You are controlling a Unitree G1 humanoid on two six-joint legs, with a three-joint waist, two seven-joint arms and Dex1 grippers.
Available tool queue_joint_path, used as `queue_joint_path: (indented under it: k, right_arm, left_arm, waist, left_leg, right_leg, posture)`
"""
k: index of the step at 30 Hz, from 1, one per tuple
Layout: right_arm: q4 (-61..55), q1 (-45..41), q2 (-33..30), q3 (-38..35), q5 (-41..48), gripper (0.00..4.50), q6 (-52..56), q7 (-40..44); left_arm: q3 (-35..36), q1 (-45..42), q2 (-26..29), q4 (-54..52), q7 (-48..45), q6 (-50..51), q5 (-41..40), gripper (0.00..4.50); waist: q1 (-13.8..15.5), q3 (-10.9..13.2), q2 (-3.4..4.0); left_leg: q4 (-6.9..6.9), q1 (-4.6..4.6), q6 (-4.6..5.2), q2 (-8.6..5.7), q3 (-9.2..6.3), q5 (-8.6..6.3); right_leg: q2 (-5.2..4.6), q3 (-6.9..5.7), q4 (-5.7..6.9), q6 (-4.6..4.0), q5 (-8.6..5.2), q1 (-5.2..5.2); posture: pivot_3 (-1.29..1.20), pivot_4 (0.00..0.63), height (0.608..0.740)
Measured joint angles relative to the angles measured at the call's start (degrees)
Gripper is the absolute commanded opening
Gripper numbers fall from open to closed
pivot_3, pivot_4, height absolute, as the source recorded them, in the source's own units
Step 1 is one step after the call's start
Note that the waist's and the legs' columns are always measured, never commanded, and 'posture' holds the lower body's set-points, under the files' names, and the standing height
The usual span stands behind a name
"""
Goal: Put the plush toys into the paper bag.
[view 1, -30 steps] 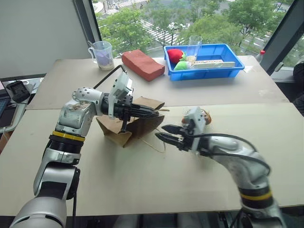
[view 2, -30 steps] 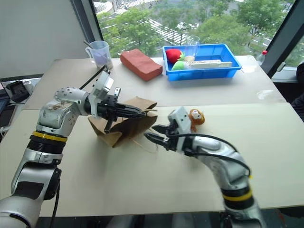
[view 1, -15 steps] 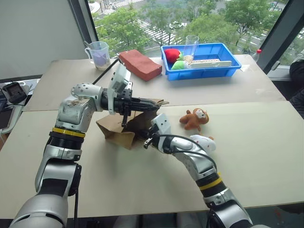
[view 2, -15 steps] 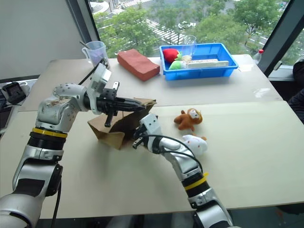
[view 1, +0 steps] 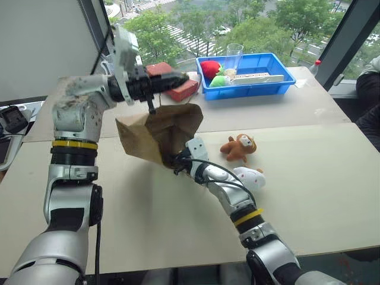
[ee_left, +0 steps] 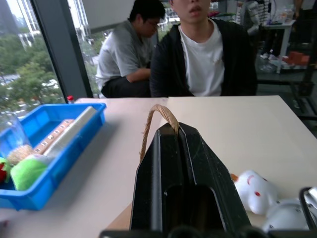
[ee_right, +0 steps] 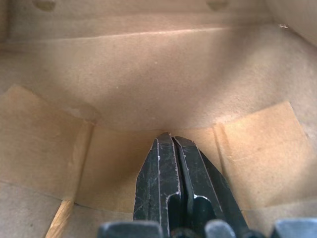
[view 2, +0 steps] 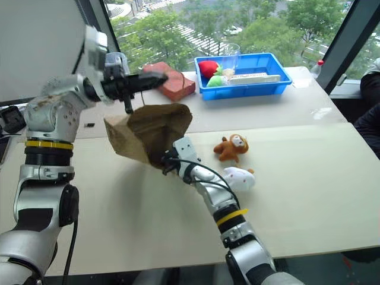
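Observation:
The brown paper bag (view 1: 159, 127) rests tilted on the table, its mouth facing the toys. My left gripper (view 1: 180, 78) is shut on the bag's tan cord handle (ee_left: 157, 110) and holds it up. My right gripper (ee_right: 172, 137) is shut and empty; it reaches into the bag's mouth, its tips against the paper of the bag's inside. The orange-brown monkey (view 1: 239, 147) lies on the table to the right of the bag. Just in front of the monkey, beside my right forearm, lies the white plush with pink marks (view 1: 249, 177).
A blue tray (view 1: 279, 80) at the back holds red and green soft items and a long box. A reddish-brown block (view 1: 183, 90) and a clear cup (view 1: 234, 54) stand near it. Two people (ee_left: 198, 54) sit beyond the table's right side.
My left gripper has risen and pulled the bag's upper side up by its handle. My right gripper has shut and pushed leftward into the bag's mouth, away from the toys.

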Motion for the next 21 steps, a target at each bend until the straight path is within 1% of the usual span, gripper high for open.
queue_joint_path:
  k: [5, 11, 17, 21]
  right_arm:
    - [3.49, -2.25, 0.49, 0.0, -2.45, 0.06, -1.85, -0.13]
    - [4.37, -2.67, 0.14, 0.06, -3.77, 0.06, -1.9, 0.4]
    - [4.31, -2.68, -0.15, -0.53, -3.77, 0.06, -1.75, 0.76]
    - [3.92, -2.7, -0.31, -1.08, -3.51, 0.06, -1.13, 1.64]
  left_arm:
    - [1.43, -0.74, 0.28, 1.18, 2.12, -1.42, 0.03, 0.0]
    - [4.28, -5.2, 1.89, 3.0, 4.75, -2.27, -0.13, 0.0]
    - [4.55, -4.71, 2.14, 2.92, 5.32, -3.42, -0.11, 0.0]
    - [3.73, -0.62, 2.87, -1.15, 3.91, -3.11, -0.12, 0.0]
  waist:
    - [-0.31, 0.0, 0.0]
    - [-0.32, -0.02, 0.02]
    - [-0.31, -0.02, 0.02]
    - [-0.33, -0.03, 0.02]
  left_leg:
    - [-0.03, -0.12, -0.03, 0.02, 0.0, 0.02]
    - [-0.03, -0.12, -0.06, 0.02, -0.01, 0.03]
    - [-0.02, -0.14, -0.06, 0.0, -0.03, 0.04]
    - [-0.03, -0.14, -0.06, 0.02, -0.04, 0.04]
  right_leg:
    - [0.02, 0.03, 0.08, 0.0, 0.0, -0.19]
    - [0.05, 0.04, 0.08, -0.02, 0.02, -0.19]
    - [0.04, 0.04, 0.08, -0.02, 0.03, -0.19]
    - [0.05, 0.04, 0.09, -0.02, 0.03, -0.21]
  posture:
    - [0.0, 0.15, 0.74]
    - [0.0, 0.15, 0.74]
    - [0.0, 0.15, 0.74]
    - [0.0, 0.15, 0.74]
